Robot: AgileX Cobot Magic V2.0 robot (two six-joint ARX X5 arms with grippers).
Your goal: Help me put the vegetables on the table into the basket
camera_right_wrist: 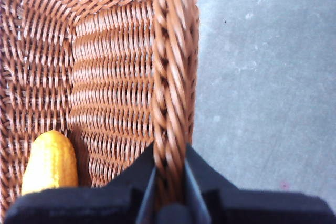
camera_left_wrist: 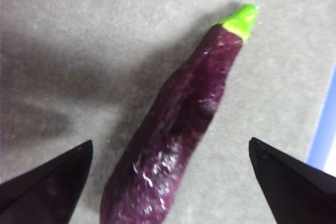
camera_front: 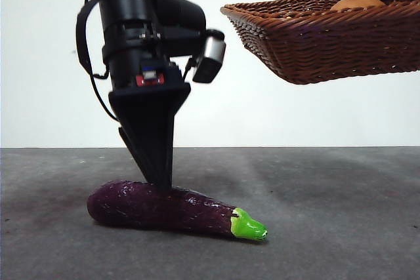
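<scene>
Glossy, slightly dimpled purple eggplant [camera_front: 164, 206] with a shiny green cap; matte, mottled grey table [camera_front: 328, 214]; rough woven wicker basket [camera_front: 341, 44].

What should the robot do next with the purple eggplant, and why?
Probably close the left gripper on the eggplant. Its jaws are open on either side of the eggplant, low against it, and it lies on the table. The right gripper holds the basket up by its rim, ready.
</scene>
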